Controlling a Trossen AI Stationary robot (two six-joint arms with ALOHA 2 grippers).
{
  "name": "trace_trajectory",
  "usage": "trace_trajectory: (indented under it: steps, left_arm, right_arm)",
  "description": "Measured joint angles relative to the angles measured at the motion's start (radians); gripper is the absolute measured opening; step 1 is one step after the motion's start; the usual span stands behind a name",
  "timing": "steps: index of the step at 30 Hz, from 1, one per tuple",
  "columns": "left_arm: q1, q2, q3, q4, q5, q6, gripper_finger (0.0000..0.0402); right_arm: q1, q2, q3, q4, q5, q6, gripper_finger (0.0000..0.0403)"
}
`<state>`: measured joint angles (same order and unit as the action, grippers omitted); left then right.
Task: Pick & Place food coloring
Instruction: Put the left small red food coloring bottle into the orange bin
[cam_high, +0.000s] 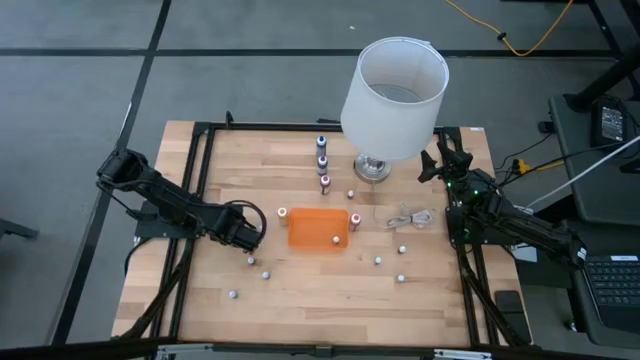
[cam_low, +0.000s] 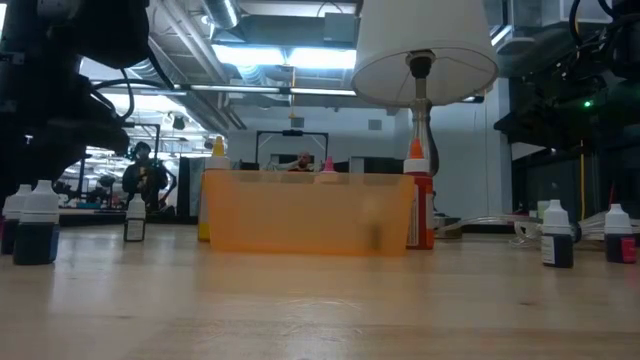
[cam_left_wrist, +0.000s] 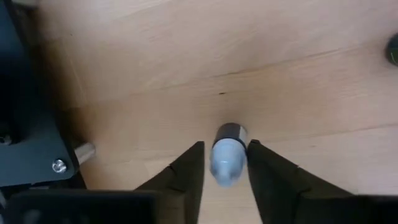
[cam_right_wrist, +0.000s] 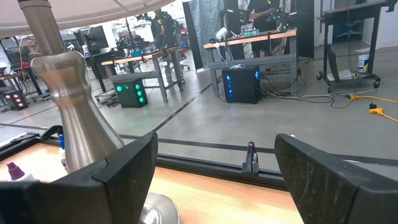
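Note:
Several tiny food coloring bottles with pale caps stand upright on the wooden table, most of them scattered in front of the orange tray; three bigger bottles with colored caps stand in a row (cam_high: 322, 160) behind it. My left gripper (cam_high: 243, 232) points down left of the tray, closing on one small bottle (cam_left_wrist: 227, 155). My right gripper (cam_right_wrist: 214, 168) hangs open and level at the table's far right corner (cam_high: 440, 160), beside the lamp's metal foot (cam_right_wrist: 74, 124). My left gripper is closing on one food coloring bottle between its two fingers, one fingertip (cam_left_wrist: 194, 155) on each side of the pale cap (cam_left_wrist: 225, 163). The fingers come from above, pointing down. The bottle stands upright with its dark body (cam_left_wrist: 231, 132) toward the table.
A white-shaded lamp (cam_high: 393, 95) stands at the far middle-right. A coiled white cable (cam_high: 410, 218) lies right of the tray. A red bottle (cam_high: 355, 220) stands at the tray's right end, a yellow one (cam_high: 283, 213) at its left. The table's black frame (cam_left_wrist: 37, 155) runs near my left gripper.

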<state>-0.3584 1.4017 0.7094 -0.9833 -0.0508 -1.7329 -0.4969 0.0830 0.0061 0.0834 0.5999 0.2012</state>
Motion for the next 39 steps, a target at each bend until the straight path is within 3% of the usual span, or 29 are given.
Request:
trace_trajectory:
  steps: [6,18,32,39]
  left_arm:
    - [0.0,0.0,0.001,0.0,0.01,0.035,0.0062]
    - [0.037,-0.065,0.111,-0.005,-0.001,0.142,0.0064]
    - [0.16,-0.101,0.451,-0.149,-0.036,0.476,0.0064]
    - [0.199,-0.072,0.614,-0.173,-0.001,0.646,0.0065]
  right_arm:
    - [0.0,0.0,0.0,0.0,0.0,0.0,0.0323]
    - [0.0,0.0,0.0,0.0,0.0,0.0,0.0323]
    - [0.0,0.0,0.0,0.0,0.0,0.0,0.0323]
    - [0.0,0.0,0.0,0.0,0.0,0.0,0.0323]
